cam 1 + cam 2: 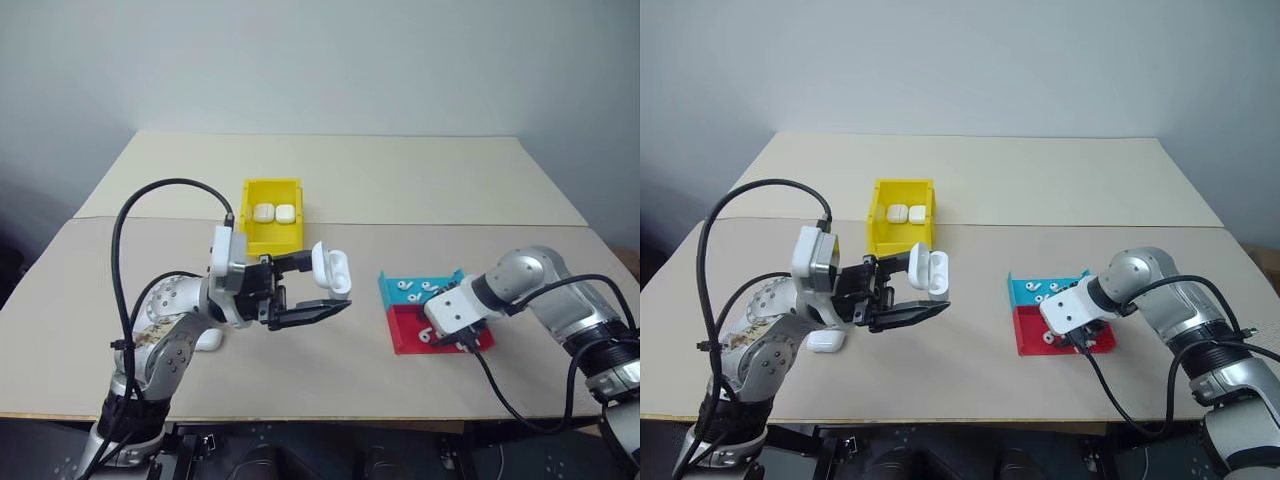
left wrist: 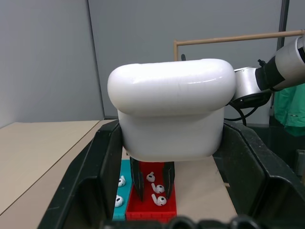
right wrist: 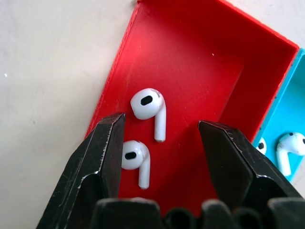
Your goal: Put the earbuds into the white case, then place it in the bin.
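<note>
Right gripper (image 3: 159,143) hangs point-down inside the red tray (image 1: 415,335), fingers (image 3: 107,148) spread apart, nothing between them. Two earbuds (image 3: 148,109) lie loose on the red floor just under the gap, stems pointing roughly the same way; no contact with either that I can tell. The left wrist view shows three earbuds in the red tray altogether.

Red tray sits toward the near right part of the table (image 1: 330,380), well in from the near edge. Teal tray (image 1: 395,290) touches its far side, wall to wall. Several earbuds inside the teal one, loose and scattered; exact count unclear.

Left gripper (image 1: 320,285) is raised over the middle-left of the table, pointing right. It is clamped on the white case (image 1: 332,268), one finger on each side of the body. Lid is flipped open, case off the table surface. Cannot tell whether anything is in its wells.

Another closed white case (image 1: 826,341) lies flat on the table near the left arm, toward the near left, partly hidden by the arm.

The bin (image 1: 272,215), yellow, stands farther back, left of centre, right at the seam where the two table boards meet. Two closed white cases (image 1: 275,213) inside, side by side, touching or nearly so, resting on the bin floor.
</note>
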You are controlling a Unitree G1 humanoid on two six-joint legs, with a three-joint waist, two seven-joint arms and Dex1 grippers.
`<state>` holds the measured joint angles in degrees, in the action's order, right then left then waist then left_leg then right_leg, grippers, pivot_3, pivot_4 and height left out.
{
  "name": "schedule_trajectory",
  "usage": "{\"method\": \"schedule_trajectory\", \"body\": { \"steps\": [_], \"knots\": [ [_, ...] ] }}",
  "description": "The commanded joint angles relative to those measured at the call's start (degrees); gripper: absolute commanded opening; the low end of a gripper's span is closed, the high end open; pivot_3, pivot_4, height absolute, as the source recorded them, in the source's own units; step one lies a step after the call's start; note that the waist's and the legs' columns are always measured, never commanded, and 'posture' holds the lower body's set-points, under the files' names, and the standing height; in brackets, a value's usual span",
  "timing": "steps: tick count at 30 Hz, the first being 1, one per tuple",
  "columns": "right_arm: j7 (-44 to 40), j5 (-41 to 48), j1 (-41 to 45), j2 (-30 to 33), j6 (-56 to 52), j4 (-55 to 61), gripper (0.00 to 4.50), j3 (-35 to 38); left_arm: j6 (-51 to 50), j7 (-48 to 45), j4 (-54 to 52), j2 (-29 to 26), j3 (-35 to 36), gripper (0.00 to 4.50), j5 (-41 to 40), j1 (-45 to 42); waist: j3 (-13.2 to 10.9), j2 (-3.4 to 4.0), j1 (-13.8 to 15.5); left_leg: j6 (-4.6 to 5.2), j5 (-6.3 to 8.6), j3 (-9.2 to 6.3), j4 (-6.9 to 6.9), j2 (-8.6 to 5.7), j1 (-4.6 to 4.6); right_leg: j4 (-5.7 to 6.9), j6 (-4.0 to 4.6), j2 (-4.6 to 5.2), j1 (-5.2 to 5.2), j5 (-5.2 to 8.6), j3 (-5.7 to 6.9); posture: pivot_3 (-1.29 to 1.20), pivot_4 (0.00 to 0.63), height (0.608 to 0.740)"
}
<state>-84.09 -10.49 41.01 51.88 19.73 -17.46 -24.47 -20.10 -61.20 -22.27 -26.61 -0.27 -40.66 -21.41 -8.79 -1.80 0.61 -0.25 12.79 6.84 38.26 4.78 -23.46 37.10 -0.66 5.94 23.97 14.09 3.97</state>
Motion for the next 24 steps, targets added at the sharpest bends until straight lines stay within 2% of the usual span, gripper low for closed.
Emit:
{"method": "schedule_trajectory", "body": {
  "steps": [1, 24],
  "knots": [
    [-1.2, -0.2, 0.8, -0.2, 1.4, -1.0, 2.9, 0.0, -0.8, 2.0, -3.2, 0.2, 0.9, 2.78, -2.1, 0.3, 0.0, 0.0, 0.0, 0.0, 0.0, 0.0, 0.0, 0.0, 0.02, 0.0, 0.0, 0.0, -0.01, 0.0, 0.0, 0.0, 0.15, 0.74],
    [-1.7, 1.6, 0.0, -2.1, 1.7, -0.7, 2.9, 0.8, -1.0, 2.7, -4.2, -1.1, 0.8, 2.78, -2.3, 1.0, 0.0, 0.01, -0.1, 0.01, 0.01, 0.0, -0.01, 0.03, 0.07, 0.0, 0.0, -0.03, -0.05, 0.0, 0.0, 0.0, 0.15, 0.74]
  ]
}}
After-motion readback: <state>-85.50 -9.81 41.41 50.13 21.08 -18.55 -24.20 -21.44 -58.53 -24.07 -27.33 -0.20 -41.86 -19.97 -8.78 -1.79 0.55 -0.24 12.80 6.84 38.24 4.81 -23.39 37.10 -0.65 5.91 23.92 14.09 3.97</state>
